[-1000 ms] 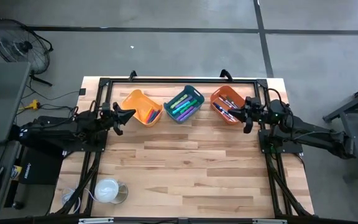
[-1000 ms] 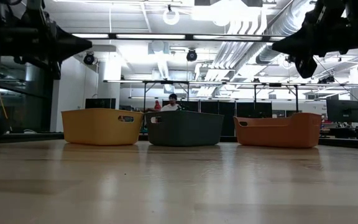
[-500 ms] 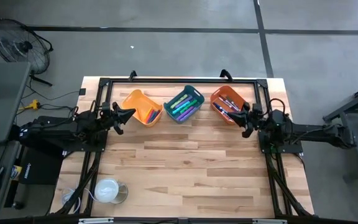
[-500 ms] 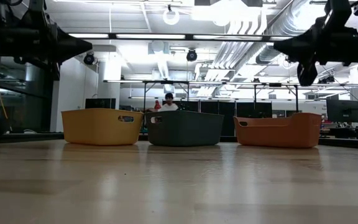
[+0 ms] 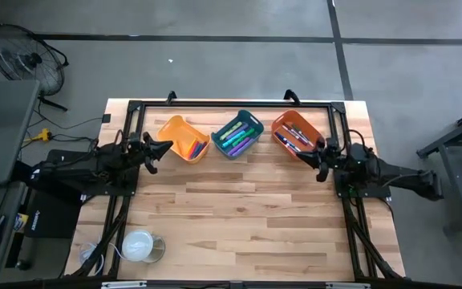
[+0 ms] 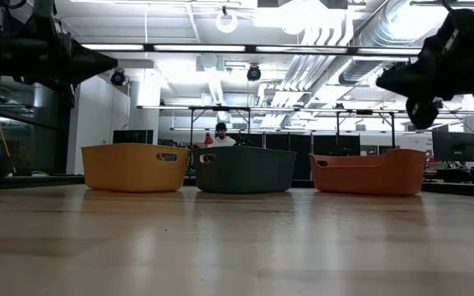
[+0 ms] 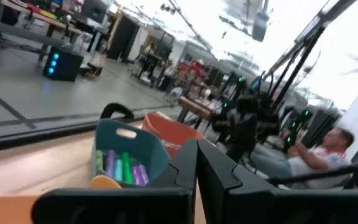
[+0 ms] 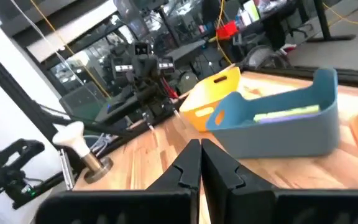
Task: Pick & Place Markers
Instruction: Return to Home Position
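Yellow bin [image 5: 173,129], blue bin [image 5: 246,118], orange bin [image 5: 298,124] (markers [image 5: 233,138] inside)

Yellow bin [image 6: 134,168], blue bin [image 7: 157,155], orange bin [image 6: 367,173], multicoloured markers [image 5: 233,138].

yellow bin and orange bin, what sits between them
The blue bin, holding markers, sits between yellow bin and orange bin in the high view.

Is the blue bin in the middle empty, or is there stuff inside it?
Not empty. Seen from above, the blue bin holds a bunch of markers, green and purple among them.
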